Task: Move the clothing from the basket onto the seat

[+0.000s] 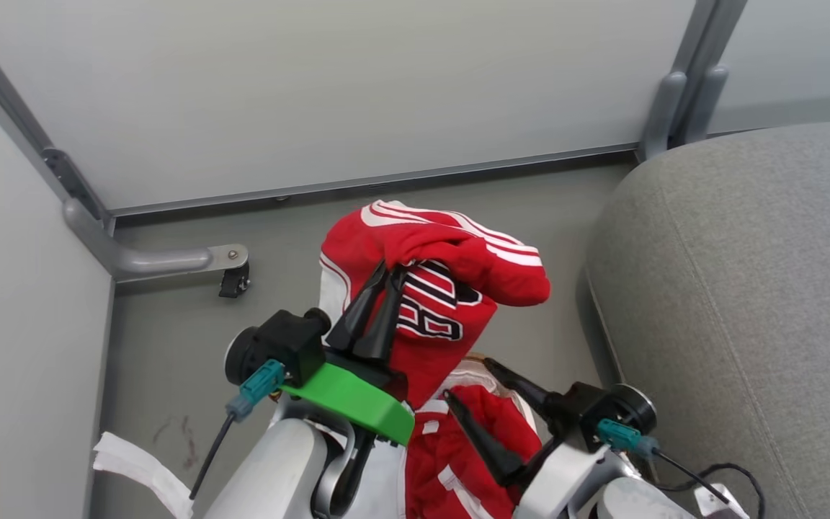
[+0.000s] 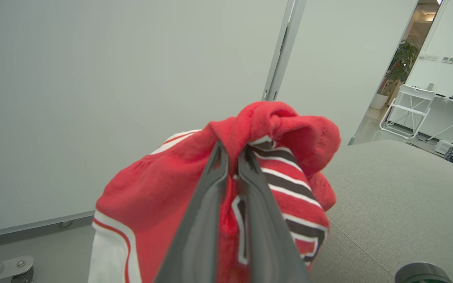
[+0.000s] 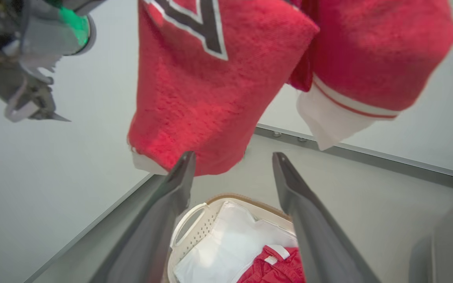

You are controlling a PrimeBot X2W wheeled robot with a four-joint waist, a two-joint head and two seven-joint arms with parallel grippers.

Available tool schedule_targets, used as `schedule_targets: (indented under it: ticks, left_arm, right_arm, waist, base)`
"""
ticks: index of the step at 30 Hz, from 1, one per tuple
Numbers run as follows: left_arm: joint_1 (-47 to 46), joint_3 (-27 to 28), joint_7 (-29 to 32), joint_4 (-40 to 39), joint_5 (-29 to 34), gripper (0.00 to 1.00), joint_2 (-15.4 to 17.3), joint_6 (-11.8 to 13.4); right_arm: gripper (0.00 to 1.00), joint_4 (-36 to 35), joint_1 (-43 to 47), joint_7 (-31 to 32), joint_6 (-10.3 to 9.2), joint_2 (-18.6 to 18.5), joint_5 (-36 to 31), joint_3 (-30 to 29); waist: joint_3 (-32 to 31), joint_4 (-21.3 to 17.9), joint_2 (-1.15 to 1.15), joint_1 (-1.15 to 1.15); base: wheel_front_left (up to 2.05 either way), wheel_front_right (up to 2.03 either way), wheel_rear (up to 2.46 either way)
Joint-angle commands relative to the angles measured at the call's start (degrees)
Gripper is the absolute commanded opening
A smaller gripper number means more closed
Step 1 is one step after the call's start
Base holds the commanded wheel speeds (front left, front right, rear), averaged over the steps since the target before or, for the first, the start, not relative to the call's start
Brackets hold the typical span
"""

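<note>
My left gripper [image 1: 388,272] [image 2: 232,151] is shut on a red jersey [image 1: 444,288] [image 2: 163,196] [image 3: 207,90] with white stripes and black-and-white numerals, held up in the air above the basket. My right gripper [image 1: 467,380] [image 3: 232,159] stands open just below it, nothing between its fingers. The white perforated basket [image 3: 189,230] with a brown rim lies under the right gripper; a second red garment [image 1: 451,461] [image 3: 277,267] and white fabric [image 3: 230,239] rest inside. The grey seat [image 1: 746,288] [image 2: 399,204] is to the right of the hanging jersey.
Pale partition walls [image 1: 314,86] with grey metal frames close the corner behind and to the left. A metal floor bracket [image 1: 170,259] juts from the left wall. A white strip [image 1: 141,468] hangs on the left arm's cable at lower left. A cable [image 1: 725,476] trails at lower right.
</note>
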Motion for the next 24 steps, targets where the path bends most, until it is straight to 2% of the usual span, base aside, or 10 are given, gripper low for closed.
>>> schedule_targets:
  ticks: [1, 8, 15, 16, 17, 18, 24]
  left_arm:
    - [-1.2, -0.5, -0.2, -0.3, -0.4, 0.00, 0.1, 0.2]
    - [-2.2, -4.1, -0.2, -0.7, -1.1, 0.00, 0.1, 0.3]
    - [-2.7, -6.9, -0.2, -0.4, -1.3, 0.00, 0.1, 0.1]
    - [-2.7, -7.2, -0.2, -0.3, -1.4, 0.00, 0.1, 0.1]
    - [-2.7, -7.3, -0.2, -0.3, -1.6, 0.00, 0.1, 0.2]
    - [-2.8, -7.5, -0.2, -0.3, -1.9, 0.00, 0.1, 0.3]
    - [-2.8, -7.5, -0.2, 0.6, -2.3, 0.00, 0.1, 0.7]
  right_arm:
    - [1.00, 1.1, -1.5, -0.1, -0.06, -0.5, 1.9, 1.3]
    - [1.00, 5.2, -7.0, -0.1, -0.06, -0.7, 9.6, 7.2]
    - [1.00, 8.1, -9.4, -0.1, -0.06, 1.1, 10.7, 7.3]
    - [0.75, 8.4, -9.5, -0.1, -0.06, 1.5, 10.5, 7.1]
    - [0.31, 8.6, -9.6, -0.1, -0.06, 1.8, 10.4, 7.1]
    - [0.00, 8.8, -9.7, -0.1, -0.06, 2.1, 10.3, 7.1]
    - [0.00, 8.1, -8.8, -0.1, -0.06, 2.9, 9.0, 5.2]
  waist:
    - [0.2, 1.1, 0.00, 0.00]
    - [0.6, 3.5, 0.00, 0.00]
    - [0.8, 5.3, 0.00, 0.00]
    - [0.8, 5.5, 0.00, 0.00]
    - [0.8, 5.6, 0.00, 0.00]
    - [0.8, 5.8, 0.00, 0.00]
    - [0.8, 5.7, 0.00, 0.00]
  base:
    - [0.00, 0.00, 0.00]
    - [0.00, 0.00, 0.00]
    - [0.00, 0.00, 0.00]
    - [0.00, 0.00, 0.00]
    - [0.00, 0.00, 0.00]
    - [0.00, 0.00, 0.00]
    - [0.00, 0.00, 0.00]
